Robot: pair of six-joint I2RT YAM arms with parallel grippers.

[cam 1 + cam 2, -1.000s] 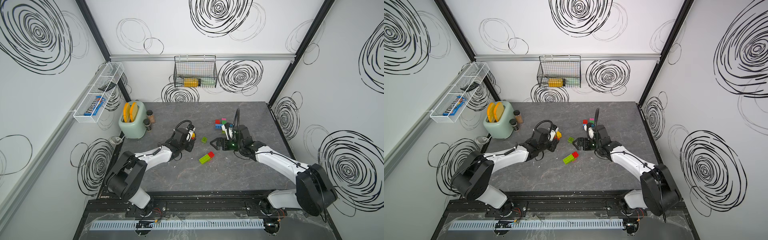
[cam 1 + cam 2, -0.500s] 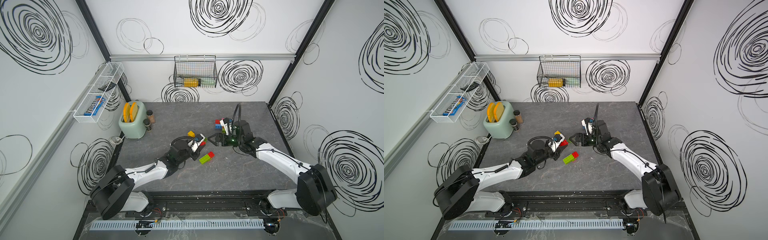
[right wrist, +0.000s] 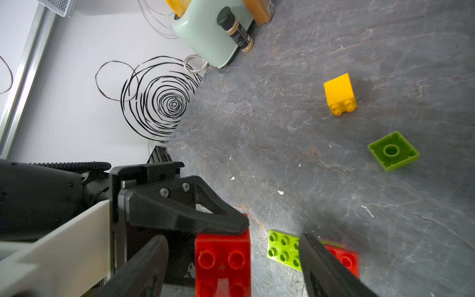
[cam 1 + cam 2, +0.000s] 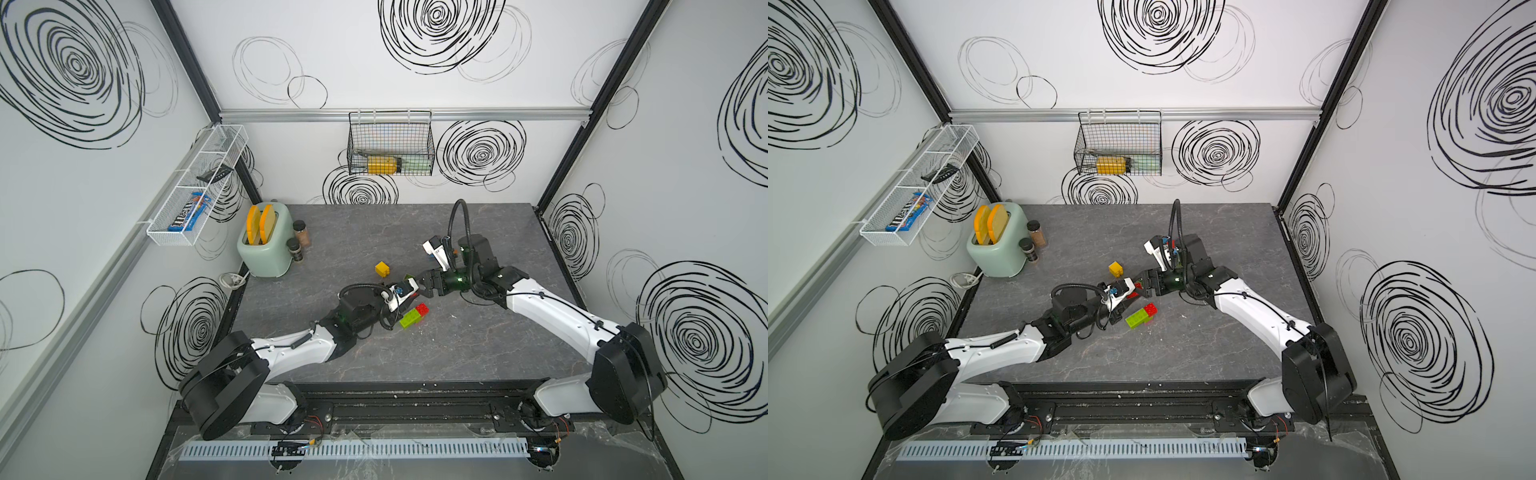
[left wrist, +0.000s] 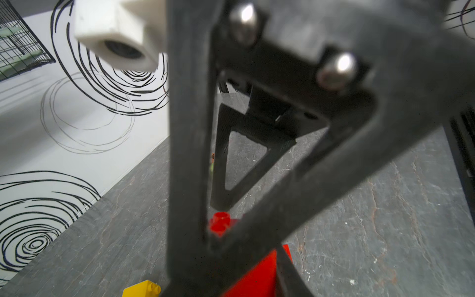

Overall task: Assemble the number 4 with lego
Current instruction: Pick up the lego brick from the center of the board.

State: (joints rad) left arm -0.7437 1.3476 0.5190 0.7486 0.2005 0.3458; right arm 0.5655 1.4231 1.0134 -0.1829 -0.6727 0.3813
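Handover, probably: left claw (image 4: 1130,293) clamps red brick (image 3: 222,257) at lower centre of right wrist view, studs outward. right claw (image 3: 232,239) straddles it, jaws apart, not touching.

The table top (image 4: 457,353) is matt grey with a stone look, veined and slightly rough. The red brick (image 3: 222,257), yellow brick (image 3: 339,93) and lime brick (image 3: 282,248) are smooth moulded plastic, glossy, with highlights on the studs. The fingers (image 3: 185,213) of the left gripper (image 4: 1133,294) are matt black plastic, faintly grained; their screws (image 3: 164,191) are bright metal. At 10 o'clock on the table, the toaster (image 4: 264,253) has a smooth satin mint shell. At 12 o'clock on the wall, the basket (image 4: 390,143) is thin black metal wire
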